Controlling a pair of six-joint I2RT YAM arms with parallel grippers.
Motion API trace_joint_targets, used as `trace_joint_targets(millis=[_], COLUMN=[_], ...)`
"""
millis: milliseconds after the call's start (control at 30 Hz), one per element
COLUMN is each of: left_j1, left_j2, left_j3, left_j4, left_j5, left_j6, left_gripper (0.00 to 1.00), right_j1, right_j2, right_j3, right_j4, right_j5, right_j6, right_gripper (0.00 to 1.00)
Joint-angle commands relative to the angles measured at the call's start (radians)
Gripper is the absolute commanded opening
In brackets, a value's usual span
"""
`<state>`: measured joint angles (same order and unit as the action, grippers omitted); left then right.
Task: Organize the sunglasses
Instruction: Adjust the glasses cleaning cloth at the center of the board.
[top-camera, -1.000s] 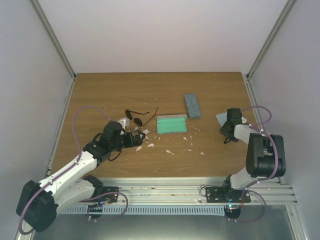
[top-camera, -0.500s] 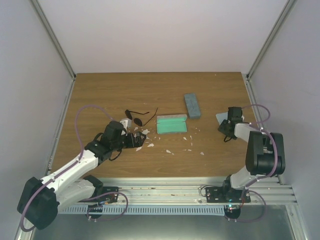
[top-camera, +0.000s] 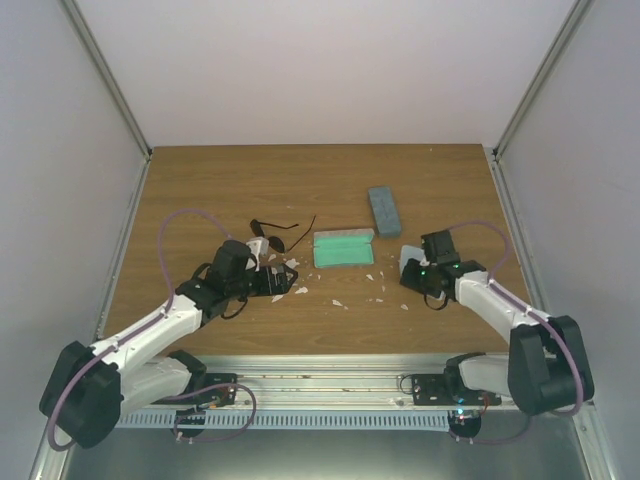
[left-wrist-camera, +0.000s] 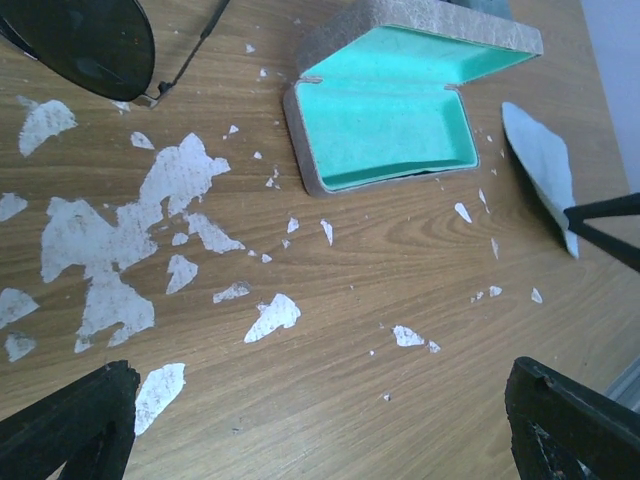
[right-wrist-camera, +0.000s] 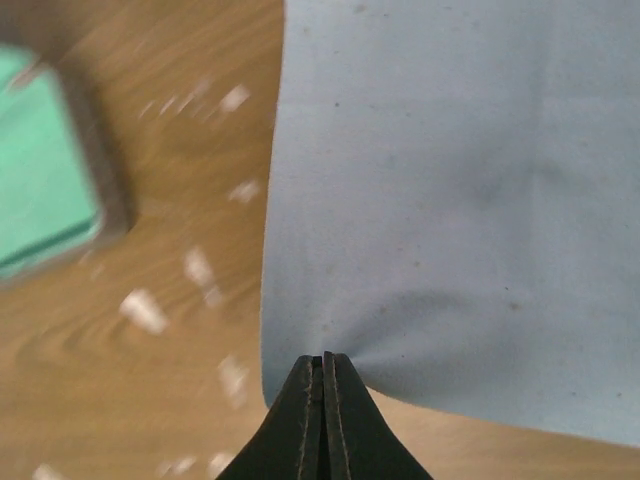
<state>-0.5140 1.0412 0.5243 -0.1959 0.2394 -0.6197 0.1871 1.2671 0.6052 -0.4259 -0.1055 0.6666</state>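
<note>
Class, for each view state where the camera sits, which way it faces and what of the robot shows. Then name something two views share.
Top external: above and behind the robot, looking down on the table; left arm and right arm show.
Left wrist: on the left arm, looking down at the open case and sunglasses; the open left gripper shows.
Right wrist: close above the cloth; the right gripper shows, shut on it.
Shared: all show the open case.
</note>
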Motion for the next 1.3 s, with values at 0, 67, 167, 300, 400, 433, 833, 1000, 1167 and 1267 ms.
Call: trace_joint_targets(millis=[0,67,167,300,400,433,833,1000,1167,1267], left_j1=[0.006,0.005,0.005,0.004,0.003,0.003,-0.012,-0.012,-0.012,-0.012], left_j2=[0.028,0.042,0.069,0.105,0.118,0.121,0.127,0.101,0.059,0.043], left_j3=[-0.013,-0.016,-0.015,-0.011,-0.011,-0.012,-0.005,-0.018,-0.031,-0.039], left_j4=[0.093,0.108,0.126,0.143,0.16,0.166,0.132,0.107,0.078,0.069], left_j5=[0.047,0.063,0.076,0.082,0.089,0.093,0.094,0.089,0.07,0.06], left_j6=[-0.016,-0.025,-0.035,-0.049,-0.057,-0.061,-0.053,-0.051,-0.05,-0.052], left_gripper=[0.99,0.99,0.99,0.99,0.99,0.99,0.99,0.99,0.99,0.99], right_j1=[0.167,0.255,0.388,0.497,0.539,0.542,0.544,0.547,0.547,0.551], right_j2=[-0.048,-0.048,-0.026,0.026,0.059,0.062,-0.03,0.056,0.204,0.278], right_j3=[-0.019,-0.015,0.005,0.04,0.053,0.053,0.087,0.104,0.162,0.193], right_j4=[-0.038,-0.021,0.01,0.056,0.111,0.132,-0.008,-0.009,0.051,0.083], right_j5=[-0.1,-0.127,-0.165,-0.234,-0.367,-0.402,-0.1,0.012,0.007,0.0], right_j6=[0.141,0.174,0.2,0.192,0.166,0.165,0.072,0.046,0.008,-0.007], right_gripper=[0.0,0.01,0.01,0.01,0.01,0.01,0.44,0.4,0.4,0.39])
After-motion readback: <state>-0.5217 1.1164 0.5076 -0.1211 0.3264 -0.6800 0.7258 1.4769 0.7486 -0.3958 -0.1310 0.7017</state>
